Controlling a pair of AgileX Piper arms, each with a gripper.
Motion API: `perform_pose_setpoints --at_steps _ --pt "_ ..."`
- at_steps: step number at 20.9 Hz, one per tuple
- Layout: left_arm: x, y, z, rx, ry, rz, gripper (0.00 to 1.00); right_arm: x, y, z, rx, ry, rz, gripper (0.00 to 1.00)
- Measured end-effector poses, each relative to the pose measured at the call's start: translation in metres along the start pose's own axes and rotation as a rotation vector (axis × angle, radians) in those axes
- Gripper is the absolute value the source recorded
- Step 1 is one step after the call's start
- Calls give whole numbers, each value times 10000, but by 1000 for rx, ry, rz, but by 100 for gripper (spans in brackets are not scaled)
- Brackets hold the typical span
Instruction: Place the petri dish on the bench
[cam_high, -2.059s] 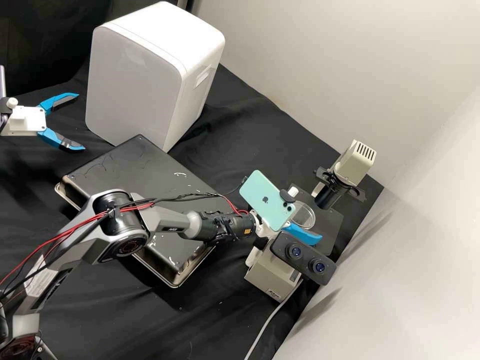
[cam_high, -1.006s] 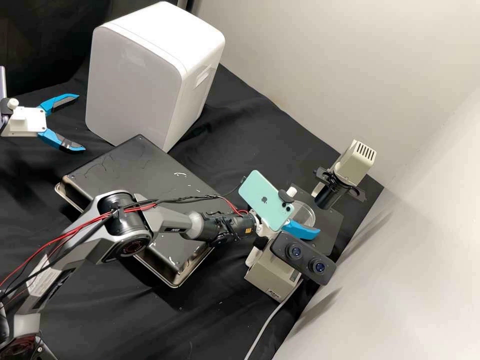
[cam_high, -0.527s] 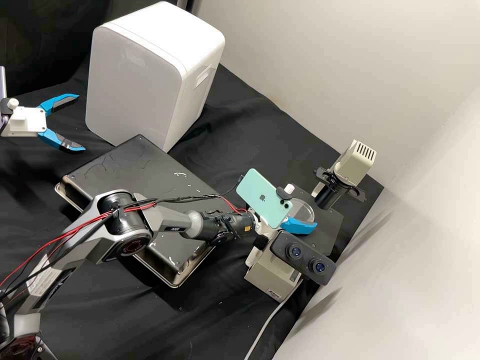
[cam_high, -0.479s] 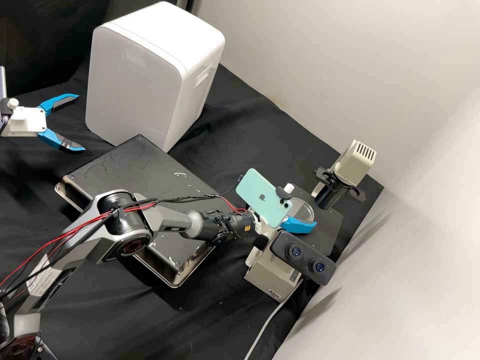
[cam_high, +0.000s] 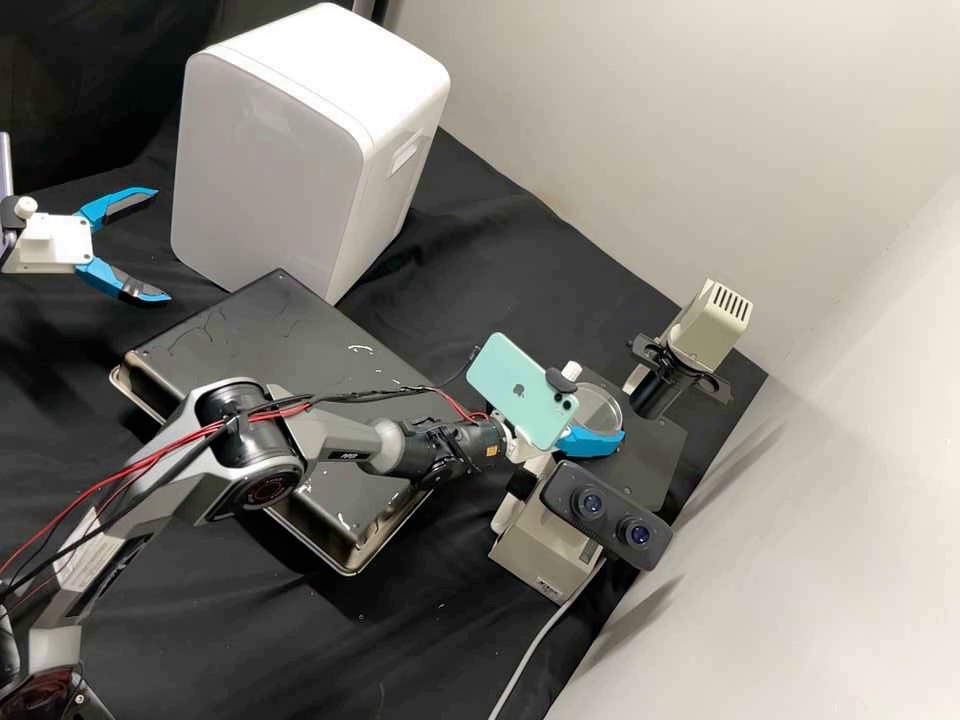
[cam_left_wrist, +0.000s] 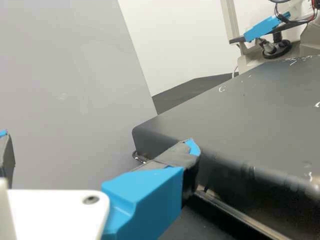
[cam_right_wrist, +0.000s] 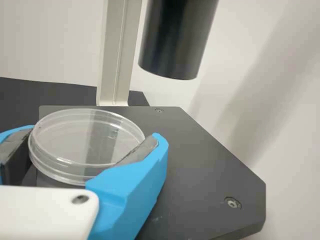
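Compared with two seconds back, my right hand (cam_high: 592, 428) has drawn a little away from the microscope's (cam_high: 548, 545) eyepiece side and back across the stage (cam_right_wrist: 200, 165). The pale green phone (cam_high: 520, 390) on its wrist has shifted with it. The petri dish (cam_right_wrist: 85, 140) has travelled along between the fingers, so it now sits nearer the white upright post than it did. My left hand (cam_high: 152, 243) has not budged in that time.

The right hand is closed on the petri dish. I see one blue finger pressed to each side of the clear wall, with the dish level between them. The black stage lies directly beneath the hand. I cannot tell from here whether the dish's underside touches the stage or hangs just clear of it. Beyond the fingertips and above them hangs a dark cylinder (cam_right_wrist: 177, 37), with the post just beside it. The dish is not down on the bench (cam_high: 480, 260).

The left hand is well apart from all this, with its two fingers spread wide and nothing between them. Ahead of its fingertips is the corner of the dark tray (cam_high: 290, 340), close but seemingly not touching. The white box (cam_high: 300, 150) stands just beyond the hand to one side.
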Motion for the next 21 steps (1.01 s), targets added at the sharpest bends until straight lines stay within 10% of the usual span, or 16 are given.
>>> perform_pose_setpoints --at_steps 21 --pt "0 0 0 0 0 0 100 -91 -57 18 0 9 8 0"
